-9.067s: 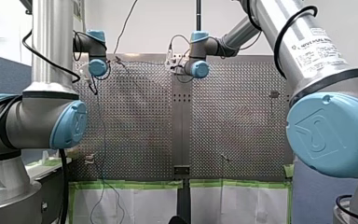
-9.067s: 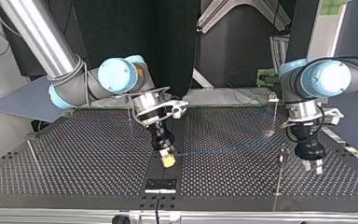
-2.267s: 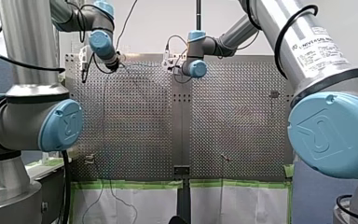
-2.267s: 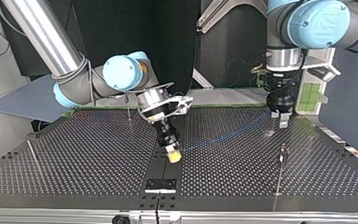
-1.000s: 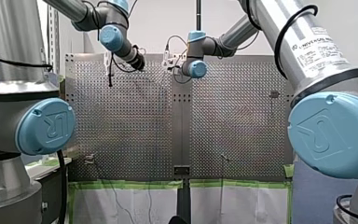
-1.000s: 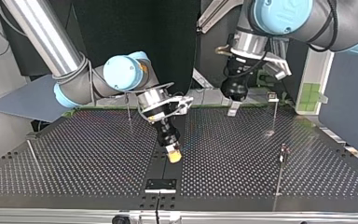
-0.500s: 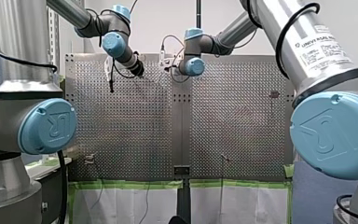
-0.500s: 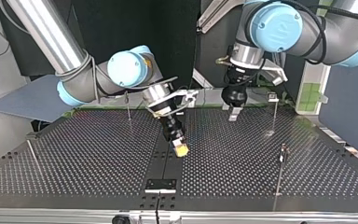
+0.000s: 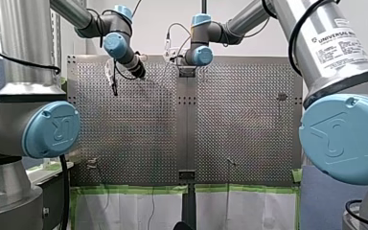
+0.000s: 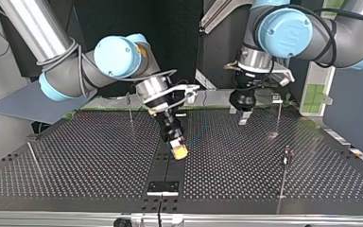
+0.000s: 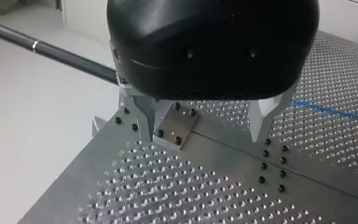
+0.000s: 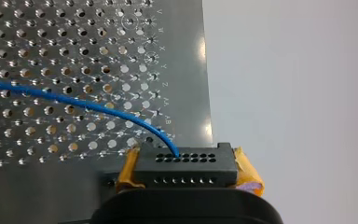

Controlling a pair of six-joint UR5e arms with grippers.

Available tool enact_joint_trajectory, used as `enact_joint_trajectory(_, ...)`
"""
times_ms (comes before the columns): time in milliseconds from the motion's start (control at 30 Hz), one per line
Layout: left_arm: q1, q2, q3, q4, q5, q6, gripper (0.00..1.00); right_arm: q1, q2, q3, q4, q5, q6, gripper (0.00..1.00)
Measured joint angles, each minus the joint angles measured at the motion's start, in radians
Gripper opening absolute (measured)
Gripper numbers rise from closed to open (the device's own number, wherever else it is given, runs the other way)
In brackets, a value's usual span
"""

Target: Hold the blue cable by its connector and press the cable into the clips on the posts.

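Right arm: enters the top view from its upper left, elbow bent, wrist tilted. My right gripper (image 10: 180, 152) slants down and hangs low over the centre strip (image 10: 169, 166) of the perforated table (image 10: 75, 161), about halfway along it.

Tool state, right: yellow pads (image 12: 248, 171) clamped on either side of the black connector (image 12: 185, 166).

Blue cable (image 12: 88, 105): leaves the connector's face and curves away over the table holes, off the strip.

Left arm: enters from the top view's upper right, wrist slanting down. My left gripper (image 11: 203, 135) hangs above the strip's far end, on the side toward the thin post (image 10: 281, 182).

Tool state, left: metal fingers (image 11: 142, 114) spread wide, nothing between them. The cable lies on the table beyond one finger.
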Motion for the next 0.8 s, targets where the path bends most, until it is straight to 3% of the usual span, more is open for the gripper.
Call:
enact_joint_trajectory(333, 0.037, 0.003, 0.000, 0.011, 0.024, -0.087, 0.99, 0.006, -0.001, 0.016, 0.001, 0.016, 0.003, 0.00)
enact_joint_trajectory(567, 0.049, -0.003, -0.001, 0.024, 0.081, -0.151, 0.99, 0.010, -0.001, 0.017, 0.000, 0.018, 0.003, 0.00)
enact_joint_trajectory(800, 0.051, -0.055, -0.001, -0.009, 0.148, -0.219, 0.99, 0.006, -0.001, 0.017, -0.002, 0.020, 0.003, 0.00)
